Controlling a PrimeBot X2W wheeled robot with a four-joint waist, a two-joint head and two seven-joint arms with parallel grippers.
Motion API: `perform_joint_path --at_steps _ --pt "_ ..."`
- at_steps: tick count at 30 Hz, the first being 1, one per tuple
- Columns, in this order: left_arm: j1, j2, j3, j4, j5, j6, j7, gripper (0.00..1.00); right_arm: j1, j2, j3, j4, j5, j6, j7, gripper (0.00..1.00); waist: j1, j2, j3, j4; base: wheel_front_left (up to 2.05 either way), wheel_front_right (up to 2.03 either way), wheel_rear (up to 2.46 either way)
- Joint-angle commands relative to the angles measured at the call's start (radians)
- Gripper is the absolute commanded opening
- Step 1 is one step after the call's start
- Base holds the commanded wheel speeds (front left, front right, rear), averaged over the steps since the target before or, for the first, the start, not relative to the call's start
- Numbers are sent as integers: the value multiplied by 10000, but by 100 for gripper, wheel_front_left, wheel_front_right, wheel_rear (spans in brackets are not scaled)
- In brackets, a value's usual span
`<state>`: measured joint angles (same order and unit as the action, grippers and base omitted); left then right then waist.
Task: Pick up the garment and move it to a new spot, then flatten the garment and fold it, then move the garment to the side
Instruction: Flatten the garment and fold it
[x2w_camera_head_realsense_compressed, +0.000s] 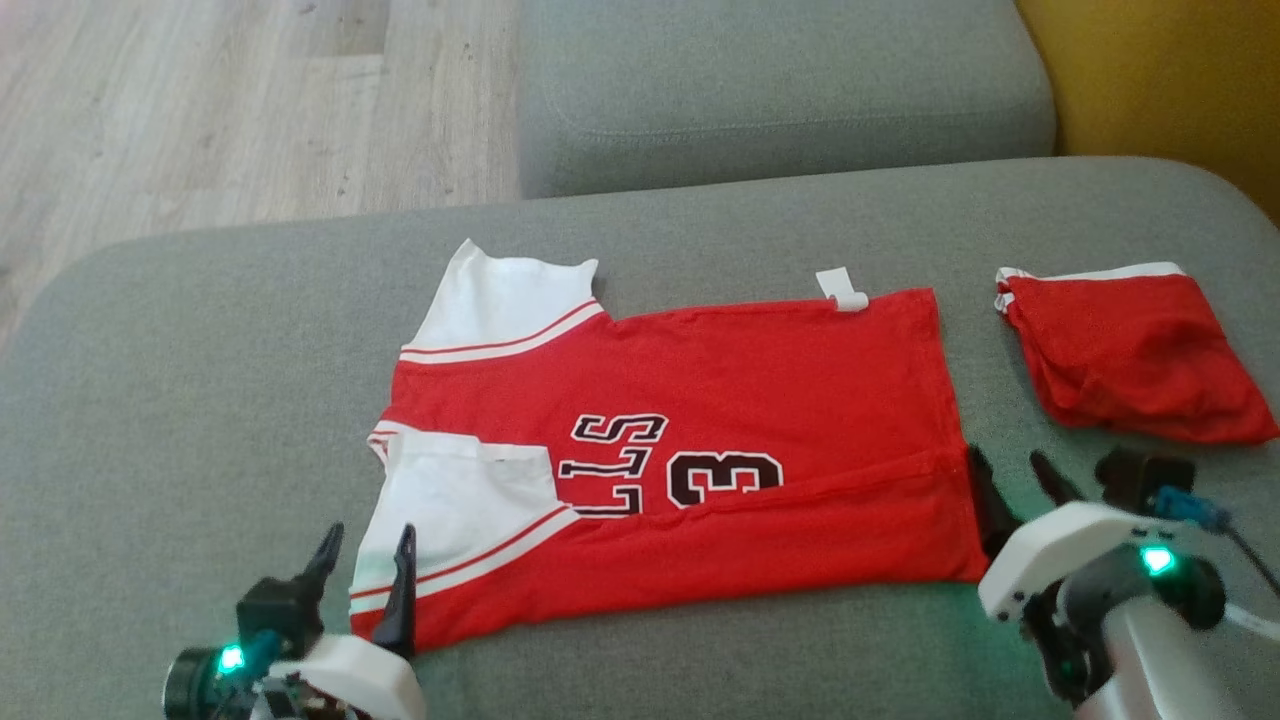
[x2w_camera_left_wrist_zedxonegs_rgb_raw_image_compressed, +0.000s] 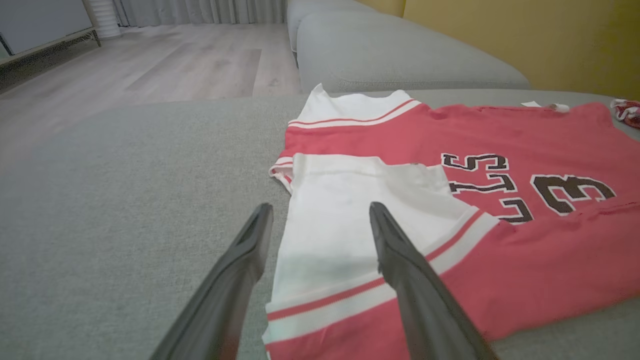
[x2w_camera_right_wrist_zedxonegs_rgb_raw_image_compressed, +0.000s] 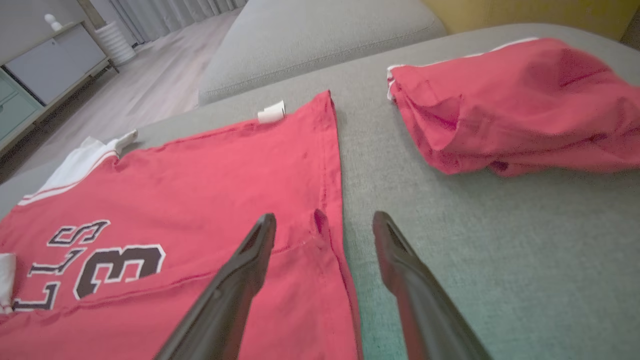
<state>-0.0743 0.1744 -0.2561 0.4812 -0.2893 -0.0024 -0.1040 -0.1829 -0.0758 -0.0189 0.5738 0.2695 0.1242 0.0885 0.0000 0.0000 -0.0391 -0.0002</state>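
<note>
Head view: in the lower corners, the left gripper (x2w_camera_head_realsense_compressed: 371, 535) and right gripper (x2w_camera_head_realsense_compressed: 1007, 458) stand open at either end of the red-and-white printed jersey (x2w_camera_head_realsense_compressed: 760, 400), half-folded mid-frame on the grey upholstered cushion (x2w_camera_head_realsense_compressed: 200, 380). Pinching one layer only would likely undo the fold or drag it into the red cloth bundle (x2w_camera_head_realsense_compressed: 1130, 360), upper right.

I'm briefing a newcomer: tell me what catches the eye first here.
First, the red-and-white sports jersey with black lettering, spread across the middle of the grey fabric cushion, its near edge folded over. To its right lies a folded red cloth bundle. The left gripper and right gripper, both open, sit at the jersey's near corners.
</note>
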Motion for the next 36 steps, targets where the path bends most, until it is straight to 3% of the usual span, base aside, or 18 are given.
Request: perform_joint_path --at_steps 1,5,10,19,25,32,36 --pt "-586 152 458 -391 -57 109 -255 100 -277 27 150 -648 -103 65 -123 100 0 0 68 -28 0 0 0" --pt "-1012 168 680 -761 -123 223 -808 100 -293 132 -32 -1705 -266 65 -335 100 0 0 253 -61 0 0 0" --pt "-2024 372 702 -1216 -86 13 -965 100 -678 175 -81 -2677 -735 65 -608 100 0 0 811 -88 0 0 0" --pt "-5256 1064 280 -466 -85 -912 448 100 -2165 195 -245 -3010 -1136 65 -649 100 0 0 2342 -430 0 0 0" --pt "-7557 2260 -744 1029 -726 -1271 2233 100 -3585 212 249 -2719 -1143 65 -794 100 0 0 3548 -1147 0 0 0" --pt "-9254 3586 -2760 1922 -2711 -1280 4023 100 -4722 187 391 -2581 -969 65 -1015 100 0 0 4536 -1663 0 0 0" --pt "-9727 3988 -3312 2294 -3159 -1281 4136 100 -4975 191 448 -2602 -869 65 -1078 100 0 0 4815 -1816 0 0 0"
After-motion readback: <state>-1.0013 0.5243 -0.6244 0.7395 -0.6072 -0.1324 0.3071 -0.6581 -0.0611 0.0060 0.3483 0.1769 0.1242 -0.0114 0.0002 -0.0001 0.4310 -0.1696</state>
